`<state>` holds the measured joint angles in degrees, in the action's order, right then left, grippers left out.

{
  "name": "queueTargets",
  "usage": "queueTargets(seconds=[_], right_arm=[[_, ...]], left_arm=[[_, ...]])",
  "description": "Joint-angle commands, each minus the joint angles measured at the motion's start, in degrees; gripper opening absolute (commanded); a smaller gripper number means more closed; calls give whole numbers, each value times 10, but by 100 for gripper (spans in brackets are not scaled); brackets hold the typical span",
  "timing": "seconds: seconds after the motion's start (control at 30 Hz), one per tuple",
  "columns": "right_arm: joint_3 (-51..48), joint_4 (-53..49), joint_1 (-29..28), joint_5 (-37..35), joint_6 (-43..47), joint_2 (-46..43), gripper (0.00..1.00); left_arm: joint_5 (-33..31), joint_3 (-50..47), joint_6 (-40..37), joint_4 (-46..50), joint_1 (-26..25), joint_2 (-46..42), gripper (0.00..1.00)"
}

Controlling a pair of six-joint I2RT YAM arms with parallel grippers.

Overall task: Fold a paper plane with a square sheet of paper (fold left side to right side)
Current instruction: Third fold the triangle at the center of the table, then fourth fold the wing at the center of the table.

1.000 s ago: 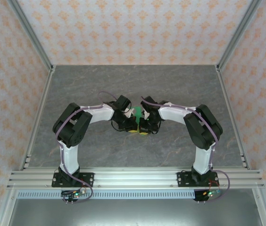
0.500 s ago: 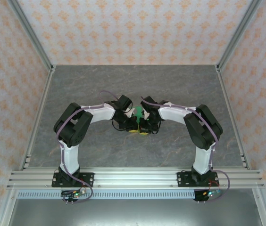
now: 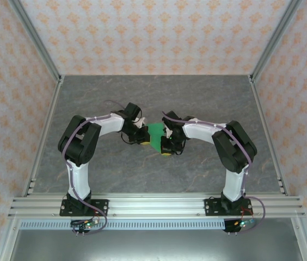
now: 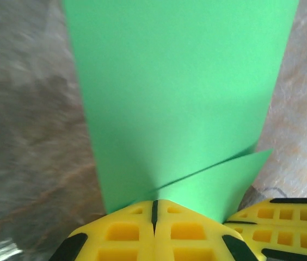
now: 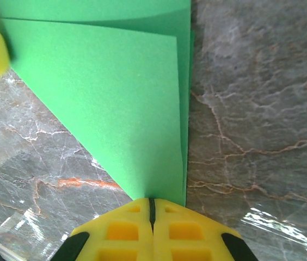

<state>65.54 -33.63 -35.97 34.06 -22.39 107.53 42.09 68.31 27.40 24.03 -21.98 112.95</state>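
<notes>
Left claw (image 4: 154,209), yellow jaws pressed together, presses along the slanted folded edge of the thin bright green sheet of paper (image 4: 180,98); right claw (image 5: 151,207), equally clamped, holds a tapering corner of it; you see the sheet lying between both claws over the middle of the grey marbled desk (image 3: 88,98), well apart from every edge. Overlapping layers and a slanted flap suggest that some creases are made; the narrow dart is not yet formed, so further folds remain for you.
</notes>
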Motion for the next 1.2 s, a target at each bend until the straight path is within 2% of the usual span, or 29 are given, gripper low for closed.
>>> queueTargets(seconds=[0.0,0.2,0.33,0.5,0.7,0.8,0.9,1.17], right_arm=[[-26,-94,5,-96,8,24,0],[-25,-81,6,-87,9,18,0],[-27,-32,5,-71,7,-5,0],[-5,14,5,-92,19,-56,2],[-3,36,5,-169,70,-131,26],[-13,59,4,-175,94,-147,34],[-37,104,-13,-180,115,-167,43],[-82,165,-74,-222,170,-167,50]], left_arm=[[-130,-2,-26,29,37,21,0],[-127,-10,-33,27,65,18,0],[-113,-10,-33,25,75,-9,0],[-95,-25,-11,11,76,-77,11],[-53,-78,56,-53,73,-135,29],[-12,-100,94,-106,54,-132,36],[-1,-101,119,-131,28,-113,41],[-3,-83,143,-151,4,-61,45]])
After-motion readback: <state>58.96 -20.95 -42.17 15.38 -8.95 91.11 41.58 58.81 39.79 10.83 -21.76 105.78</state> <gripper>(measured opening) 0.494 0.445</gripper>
